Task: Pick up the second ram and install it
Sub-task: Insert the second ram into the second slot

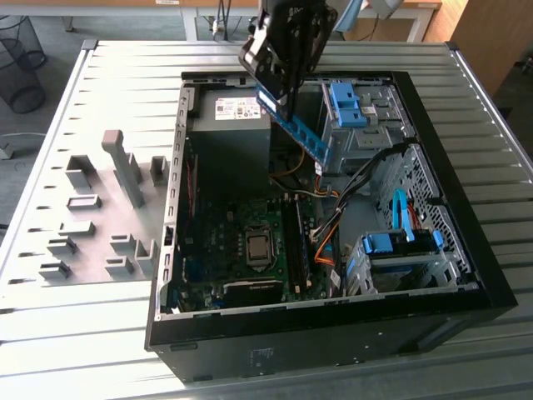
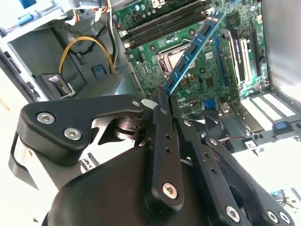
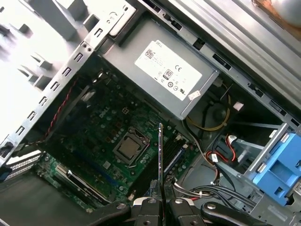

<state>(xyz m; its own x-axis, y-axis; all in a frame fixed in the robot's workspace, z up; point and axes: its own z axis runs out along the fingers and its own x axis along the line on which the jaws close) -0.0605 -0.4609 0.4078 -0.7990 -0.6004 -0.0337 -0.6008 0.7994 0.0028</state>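
The gripper [image 1: 279, 100] hangs above the open computer case [image 1: 466, 287], its black fingers [image 2: 162, 117] clamped on one end of the second ram [image 1: 301, 132], which is held in the air over the motherboard [image 1: 221, 242].

In the exterior view the stick's flat face shows: a thin blue strip running down and toward the exterior view's right from the gripper, ending above the orange cables [image 1: 325, 242] beside the motherboard. That view also shows the whole case lying on its side on a ribbed metal table [image 1: 100, 100], with a grey fixture plate [image 1: 83, 217] of raised blocks beside the case.

The second wrist view looks along the black, bolted linkage arms of the gripper [image 2: 162, 96]. There the second ram [image 2: 194, 51] shows its row of black chips, its long axis slanting away from the fingertips across the green motherboard [image 2: 197, 75], over the square metal processor socket [image 2: 171, 56].

In the first wrist view the second ram [image 3: 161, 155] is seen edge-on, a thin dark line rising from the gripper [image 3: 161, 200]. This view also shows the grey metal power supply [image 3: 160, 75] with its white label, next to the motherboard [image 3: 94, 136], and a blue plastic drive bracket [image 3: 277, 165].
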